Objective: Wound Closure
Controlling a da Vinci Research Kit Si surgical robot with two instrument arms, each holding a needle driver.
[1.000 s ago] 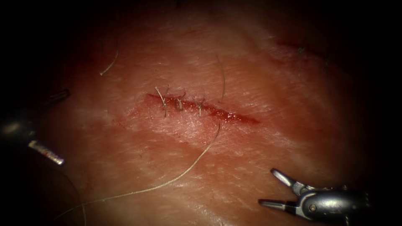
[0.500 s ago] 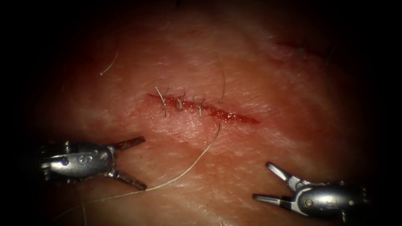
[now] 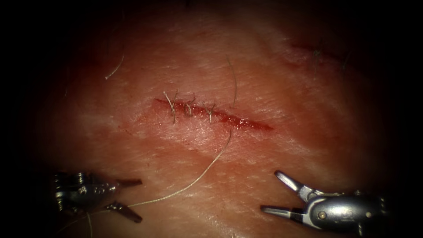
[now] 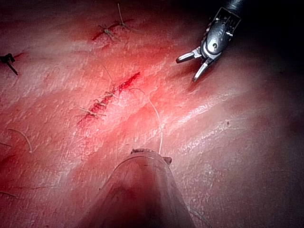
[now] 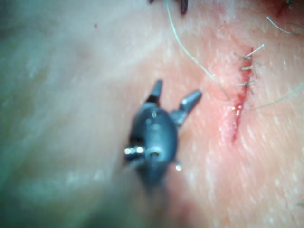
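1. A risk is judged in the loose thread, which is seen running from the near edge of the cut toward 7 o'clock, between the spread jaws of the left tool. If those jaws were shut carelessly or moved off, the thread could be snagged and the stitch nearest the open end of the cut strained.
2. A second risk is judged in the unclosed right end of the cut, where red fluid lies; three stitches are seen on its left part.
3. The left tool is seen at 7 o'clock, jaws apart, nothing gripped; the thread passes close by its lower jaw, but contact cannot be told.
4. The right tool is seen at 5 o'clock, jaws wide apart, nothing held, well clear of the cut.
5. The needle cannot be made out.
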